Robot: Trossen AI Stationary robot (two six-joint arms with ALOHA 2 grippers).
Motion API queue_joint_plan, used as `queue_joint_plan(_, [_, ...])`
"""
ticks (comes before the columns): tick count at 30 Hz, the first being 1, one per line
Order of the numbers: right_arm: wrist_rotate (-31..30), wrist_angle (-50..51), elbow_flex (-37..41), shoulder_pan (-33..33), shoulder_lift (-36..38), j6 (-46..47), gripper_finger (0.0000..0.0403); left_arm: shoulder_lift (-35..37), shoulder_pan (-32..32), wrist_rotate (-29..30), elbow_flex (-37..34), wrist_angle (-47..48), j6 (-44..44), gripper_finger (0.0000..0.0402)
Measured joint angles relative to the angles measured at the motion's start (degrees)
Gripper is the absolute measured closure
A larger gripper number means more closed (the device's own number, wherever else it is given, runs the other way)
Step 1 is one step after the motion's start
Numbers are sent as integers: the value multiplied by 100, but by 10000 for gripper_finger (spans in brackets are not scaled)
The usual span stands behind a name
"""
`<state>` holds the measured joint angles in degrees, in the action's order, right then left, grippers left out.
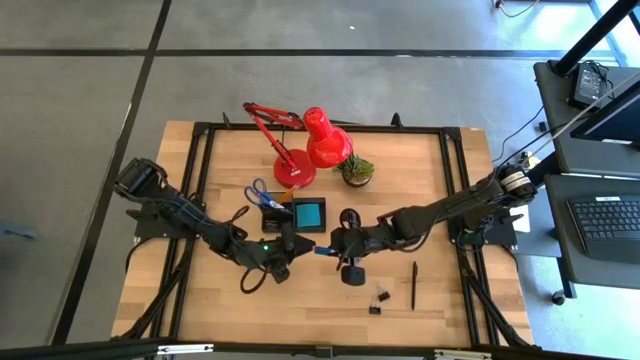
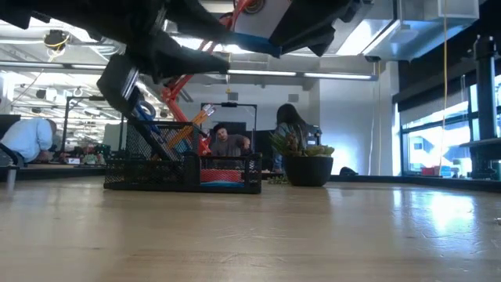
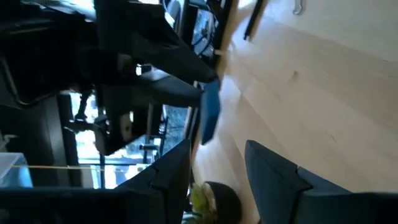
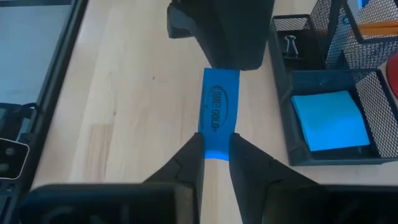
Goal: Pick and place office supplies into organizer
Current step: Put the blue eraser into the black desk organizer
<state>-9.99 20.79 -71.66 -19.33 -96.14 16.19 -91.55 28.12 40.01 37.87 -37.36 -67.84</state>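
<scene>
Eraser point(image 4: 217, 112) — small, blue, with an oval stamp — hangs in the air above the bare wood just beside the organizer point(image 4: 283, 93), pinched at one end by the right gripper point(image 4: 215, 151), whose fingers are clenched on it. The left gripper point(image 4: 222, 34) meets it from the far end, covering that tip; its fingers point(image 3: 273, 174) stand apart in the left wrist view, and whether they touch the eraser I cannot tell. In the organizer the blue note pad point(image 4: 328, 119) lies in the square tray, a binder clip point(image 4: 289, 43) in the next compartment, scissors point(image 1: 262, 192) in the tall slots. On the open table point(image 1: 230, 300) toward the near edge lie a black pen point(image 1: 414, 284) and two binder clips point(image 1: 379, 297) — well apart from the arms.
</scene>
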Motion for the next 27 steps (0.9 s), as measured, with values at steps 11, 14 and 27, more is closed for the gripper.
queue_joint_plan(11, [6,-60,-2,0,2,-13,336,0,-108,-627,0,-213,-96,254])
queue_joint_plan(14, [8,-63,-2,0,2,-15,336,0,-144,-660,0,-250,-96,254])
queue_joint_plan(27, [21,-181,-2,0,2,-128,336,0,-234,-679,0,-273,-280,291])
